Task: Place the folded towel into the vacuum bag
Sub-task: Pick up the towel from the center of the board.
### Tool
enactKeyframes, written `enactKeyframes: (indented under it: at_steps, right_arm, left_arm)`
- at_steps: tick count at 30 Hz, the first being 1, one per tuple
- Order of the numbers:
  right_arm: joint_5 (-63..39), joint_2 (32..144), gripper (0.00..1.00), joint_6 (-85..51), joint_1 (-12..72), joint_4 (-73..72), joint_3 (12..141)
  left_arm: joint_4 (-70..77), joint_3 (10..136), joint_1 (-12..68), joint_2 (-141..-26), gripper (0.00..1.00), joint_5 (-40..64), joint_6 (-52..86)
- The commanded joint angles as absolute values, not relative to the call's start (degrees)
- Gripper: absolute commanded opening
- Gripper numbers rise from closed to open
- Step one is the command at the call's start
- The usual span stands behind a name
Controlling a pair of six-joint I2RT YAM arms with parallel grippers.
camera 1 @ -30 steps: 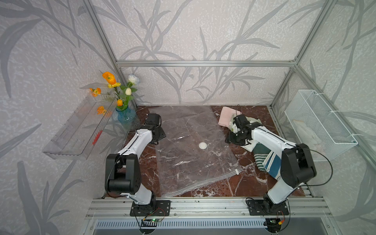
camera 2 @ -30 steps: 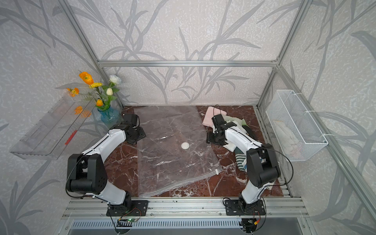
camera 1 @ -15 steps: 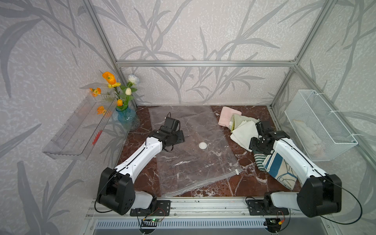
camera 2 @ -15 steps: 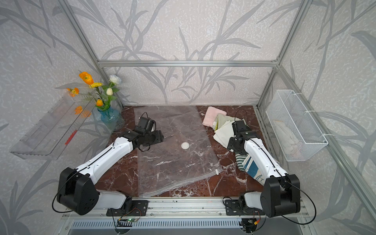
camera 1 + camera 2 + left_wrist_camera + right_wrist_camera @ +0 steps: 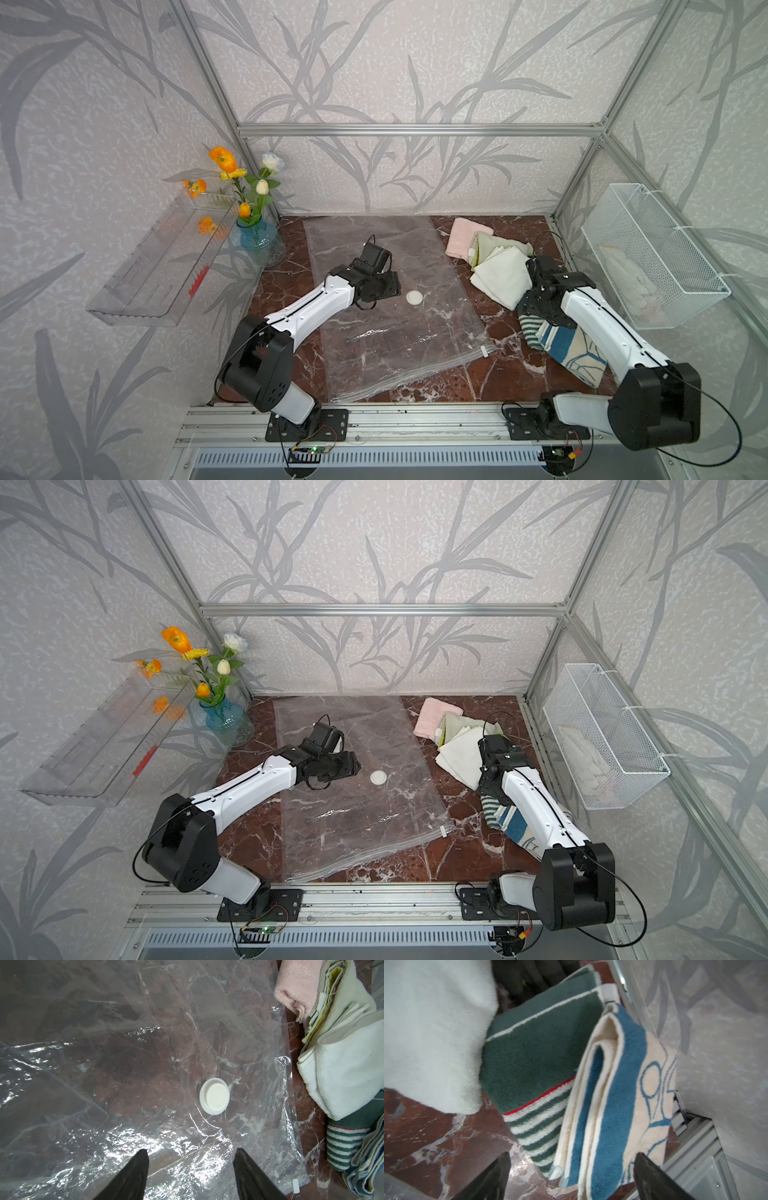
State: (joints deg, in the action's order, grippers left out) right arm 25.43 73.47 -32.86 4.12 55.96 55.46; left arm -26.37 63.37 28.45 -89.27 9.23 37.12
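Papered enclosure with a marbled bench (image 5: pixel 498 374) carrying everything.

The vacuum bag (image 5: pixel 386 332) lies flat across the middle, with its zip-seal edge (image 5: pixel 411 374) toward the arm bases. Whether that mouth is parted cannot be told.

The towels are heaped to the right of the bag, outside it and overlapping:
- a white towel (image 5: pixel 500 276);
- a green striped towel (image 5: pixel 533 1059);
- the blue-and-cream folded towel (image 5: pixel 604 1095).

The right pincer (image 5: pixel 572 1157) hangs over the last two, spread wide and pinching nothing. The left pincer (image 5: pixel 191 1153) hovers over the bag near the valve (image 5: pixel 214 1096), spread and empty.

Risks:
- Closing on overlapped layers could drag a second towel or pull the fold open.
- The slick film may slide under a pinch.
- A flat mouth would block entry and bunch the towel at the seal.
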Motion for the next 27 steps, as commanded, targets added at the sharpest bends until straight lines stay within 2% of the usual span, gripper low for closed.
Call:
enactKeyframes:
  at_steps: [1, 7, 12, 16, 18, 21, 27]
  right_arm:
    - [28.78, 71.89, 0.95, -34.23, 0.22, 57.23, 53.67]
    - [24.36, 76.79, 0.95, -33.20, -3.69, 46.56, 49.52]
    - [19.95, 81.29, 0.89, -33.26, -6.96, 44.63, 48.49]
    - [15.59, 80.99, 0.71, -32.41, -9.68, 40.84, 44.78]
    - [14.78, 81.28, 0.55, -31.75, -10.32, 40.84, 44.23]
    - [14.63, 80.60, 0.37, -30.95, -10.37, 41.01, 43.88]
    - [14.54, 74.02, 0.21, -28.32, -10.18, 44.89, 45.33]
  left_arm:
    - [-24.50, 64.69, 28.61, -90.80, 0.67, 11.11, 37.31]
    - [-24.56, 64.34, 28.52, -91.03, 0.67, 12.28, 35.78]
    - [-24.58, 63.21, 28.51, -90.46, 0.67, 11.74, 34.98]
    - [-24.06, 63.08, 28.52, -90.69, 0.67, 12.38, 35.29]
    - [-24.15, 63.49, 28.49, -90.83, 0.67, 12.82, 35.08]
    - [-24.70, 64.15, 28.52, -90.55, 0.67, 12.45, 34.54]
    - [-24.39, 63.69, 28.46, -90.26, 0.67, 12.21, 34.75]
